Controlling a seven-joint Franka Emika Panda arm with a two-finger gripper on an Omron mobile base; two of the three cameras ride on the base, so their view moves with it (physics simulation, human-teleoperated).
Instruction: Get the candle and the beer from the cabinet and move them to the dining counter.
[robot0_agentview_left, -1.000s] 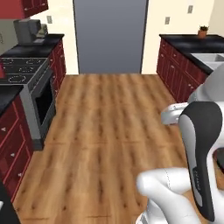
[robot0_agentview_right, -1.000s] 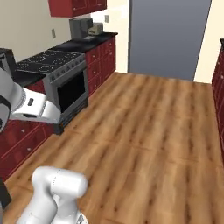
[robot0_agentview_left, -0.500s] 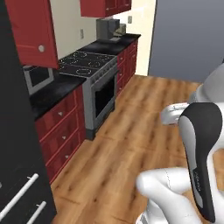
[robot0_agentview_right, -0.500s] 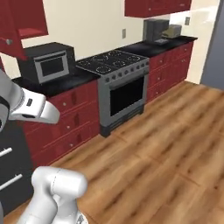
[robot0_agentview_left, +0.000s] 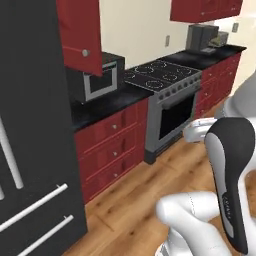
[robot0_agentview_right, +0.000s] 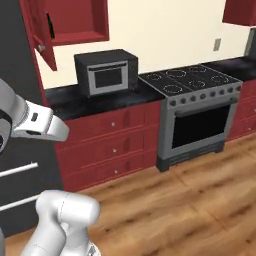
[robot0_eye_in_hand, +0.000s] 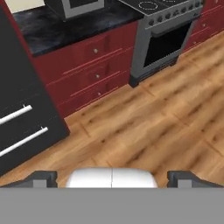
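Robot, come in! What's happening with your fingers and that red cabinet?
Fingers open, empty. Cabinet door open above the microwave; something dark inside. Nothing in the way.

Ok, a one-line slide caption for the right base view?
Open red cabinet above a microwave and stove, a dark bottle just inside the door.

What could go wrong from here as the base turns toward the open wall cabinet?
1. The cabinet door hangs open over the counter; reaching in, the arm might clip it.
2. The microwave sits right below the cabinet, so a low approach could bump it.
3. The gripper is open and empty; a dark shape at the cabinet's left edge may be the beer, too unclear to aim at.
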